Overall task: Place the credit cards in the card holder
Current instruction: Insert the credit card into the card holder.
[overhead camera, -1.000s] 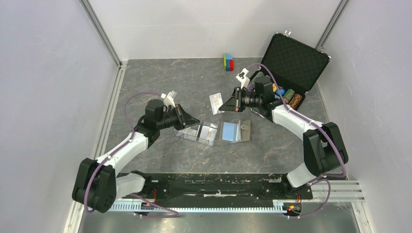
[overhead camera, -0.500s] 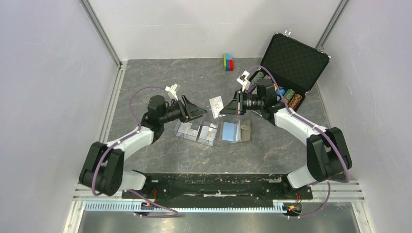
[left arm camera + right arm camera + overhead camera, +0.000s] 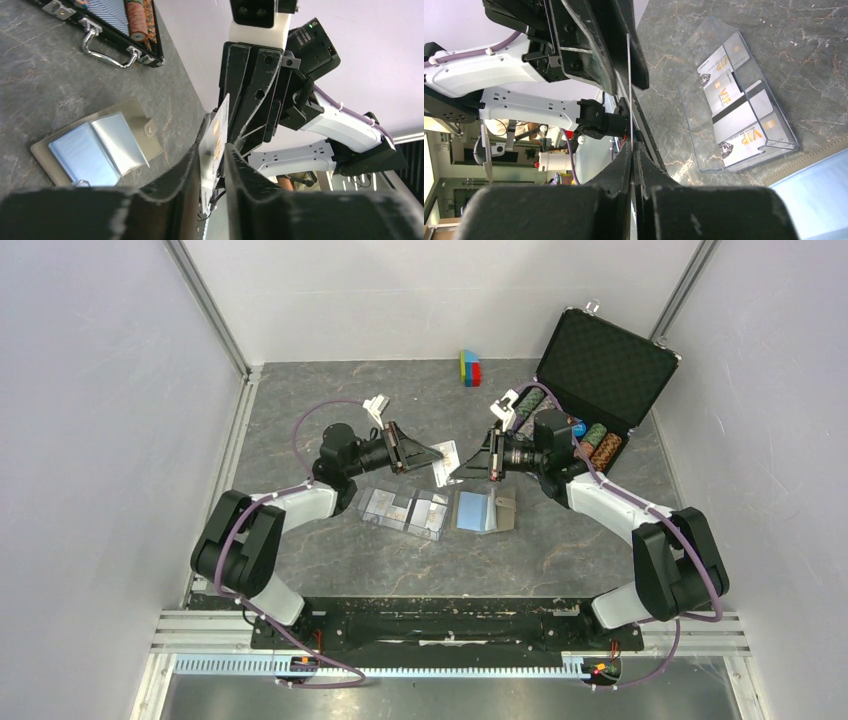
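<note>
the right gripper (image 3: 631, 148) pinches one credit card (image 3: 216, 131) up in the air just behind the open card holder (image 3: 487, 511), and the left gripper (image 3: 212, 161) sits around it too, but whether it squeezes cannot be told.

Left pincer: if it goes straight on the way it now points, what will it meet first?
The credit card, standing between the left pincer's fingers and held at its far edge by the right pincer. Directly behind come that pincer's fingers, though depth is unclear.
</note>
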Robot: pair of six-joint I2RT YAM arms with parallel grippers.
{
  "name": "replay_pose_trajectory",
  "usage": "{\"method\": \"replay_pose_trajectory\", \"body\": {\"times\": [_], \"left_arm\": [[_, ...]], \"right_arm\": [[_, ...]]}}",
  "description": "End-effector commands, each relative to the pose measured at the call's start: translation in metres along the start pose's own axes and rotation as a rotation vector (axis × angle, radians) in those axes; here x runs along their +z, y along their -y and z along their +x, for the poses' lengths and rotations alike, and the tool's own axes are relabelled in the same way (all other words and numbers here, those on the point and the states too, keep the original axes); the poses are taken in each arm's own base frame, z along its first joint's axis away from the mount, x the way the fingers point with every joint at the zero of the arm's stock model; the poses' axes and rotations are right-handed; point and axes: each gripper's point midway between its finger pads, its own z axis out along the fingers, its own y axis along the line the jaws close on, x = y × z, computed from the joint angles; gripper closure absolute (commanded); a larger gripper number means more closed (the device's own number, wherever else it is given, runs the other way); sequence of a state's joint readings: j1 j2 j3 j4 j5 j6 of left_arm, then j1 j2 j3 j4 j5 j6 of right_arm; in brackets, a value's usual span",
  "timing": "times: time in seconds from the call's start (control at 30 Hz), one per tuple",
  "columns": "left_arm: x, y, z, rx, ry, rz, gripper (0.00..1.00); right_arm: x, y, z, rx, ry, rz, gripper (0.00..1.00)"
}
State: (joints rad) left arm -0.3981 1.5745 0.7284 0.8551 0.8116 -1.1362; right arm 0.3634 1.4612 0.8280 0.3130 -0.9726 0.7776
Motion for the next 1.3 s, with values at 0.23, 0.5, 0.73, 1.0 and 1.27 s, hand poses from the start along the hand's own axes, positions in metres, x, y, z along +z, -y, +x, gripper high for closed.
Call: {"method": "replay_pose_trajectory", "body": {"times": [0.23,0.5,0.73,1.0,1.27], "left_arm": [[0.003,0.016,0.007,0.045,-0.062,0.041,0.98],[0.000,0.025,0.016,0.052,-0.116,0.076,0.98],[0.003,0.032,0.018,0.042,-0.135,0.107,0.97],[0.010,0.033,0.024,0.035,-0.132,0.112,0.85],[0.007,0.000,0.029,0.023,-0.133,-0.079,0.67]], "right_arm": [[-0.005,-0.016,-0.015,-0.094,0.050,-0.038,0.61],[-0.004,-0.018,-0.013,-0.092,0.021,-0.083,0.71],[-0.002,-0.019,-0.010,-0.069,0.012,-0.116,0.82],[0.000,-0.020,-0.007,-0.064,0.013,-0.139,1.00],[-0.009,0.038,-0.004,-0.120,-0.028,0.189,1.00]]}}
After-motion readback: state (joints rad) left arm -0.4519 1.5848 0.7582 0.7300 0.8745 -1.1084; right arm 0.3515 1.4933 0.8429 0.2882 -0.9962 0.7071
